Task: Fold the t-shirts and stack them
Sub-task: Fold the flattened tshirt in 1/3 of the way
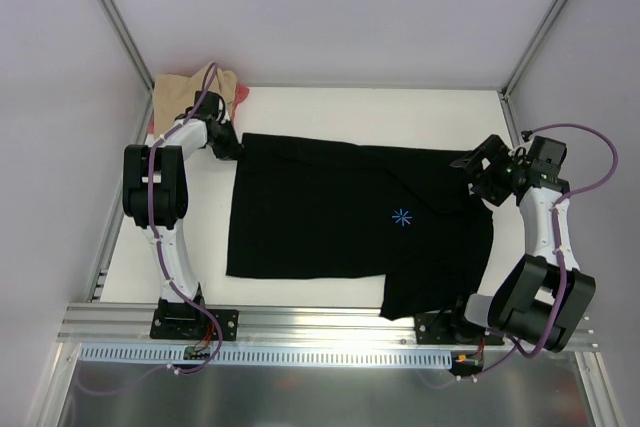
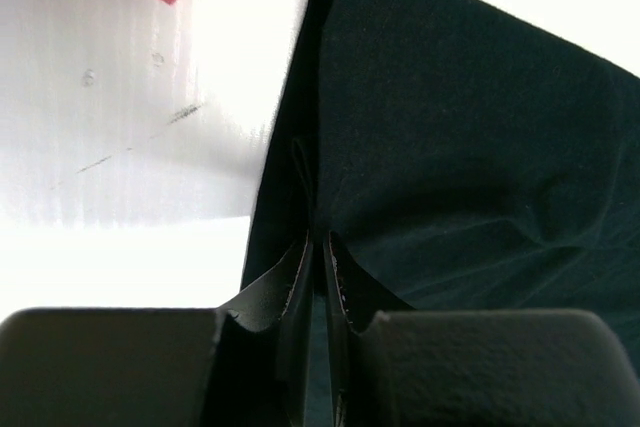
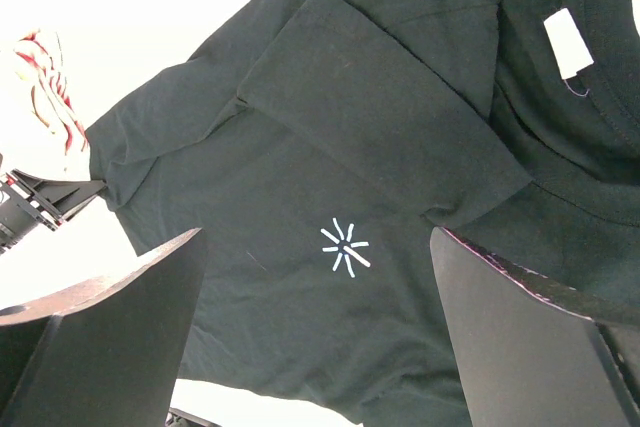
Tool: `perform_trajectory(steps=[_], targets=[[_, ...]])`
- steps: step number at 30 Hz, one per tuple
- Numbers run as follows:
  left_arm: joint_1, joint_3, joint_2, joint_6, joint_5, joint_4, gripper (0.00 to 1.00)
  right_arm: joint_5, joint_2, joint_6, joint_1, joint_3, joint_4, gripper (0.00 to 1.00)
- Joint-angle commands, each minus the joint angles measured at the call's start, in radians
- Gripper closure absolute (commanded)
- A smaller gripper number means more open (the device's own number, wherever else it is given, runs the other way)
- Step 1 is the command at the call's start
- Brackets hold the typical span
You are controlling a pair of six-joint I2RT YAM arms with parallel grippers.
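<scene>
- Left jaws clamp the black t-shirt at its far hem corner.
- Right jaws gape near its collar end; it lies lengthwise between both arms.

The black t-shirt is soft matt cloth; the white table looks smooth with faint scuffs.

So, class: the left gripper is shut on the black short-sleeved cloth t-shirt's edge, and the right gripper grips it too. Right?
Wrong for the right gripper: the right wrist view shows it open, holding nothing, above the black short-sleeved cloth t-shirt. The left gripper is shut on the shirt's edge.
</scene>
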Motion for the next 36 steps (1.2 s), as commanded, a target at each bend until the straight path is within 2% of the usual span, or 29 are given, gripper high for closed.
perform_trajectory(steps=[1, 8, 14, 23, 26, 30, 36], targets=[[-0.009, 0.048, -0.022, 0.028, -0.033, -0.022, 0.92, -0.011, 0.001, -0.013, -0.009, 0.018, 0.01, 0.01], [-0.009, 0.071, -0.012, 0.036, -0.044, -0.037, 0.88, -0.016, 0.0, -0.015, -0.009, 0.015, 0.015, 0.0], [-0.009, 0.074, -0.009, 0.042, -0.048, -0.034, 0.77, -0.02, 0.003, -0.013, -0.009, 0.014, 0.019, 0.01], [-0.009, 0.07, 0.004, 0.042, -0.038, -0.02, 0.78, -0.022, 0.007, -0.013, -0.009, 0.015, 0.021, 0.01], [-0.009, 0.068, 0.007, 0.041, -0.036, -0.017, 0.84, -0.023, 0.009, -0.015, -0.009, 0.015, 0.021, 0.0], [-0.009, 0.068, 0.01, 0.042, -0.033, -0.016, 1.0, -0.023, 0.009, -0.015, -0.009, 0.015, 0.021, 0.01], [-0.01, 0.05, -0.019, 0.036, -0.032, 0.019, 1.0, -0.034, 0.012, -0.013, -0.009, 0.014, 0.021, 0.0]])
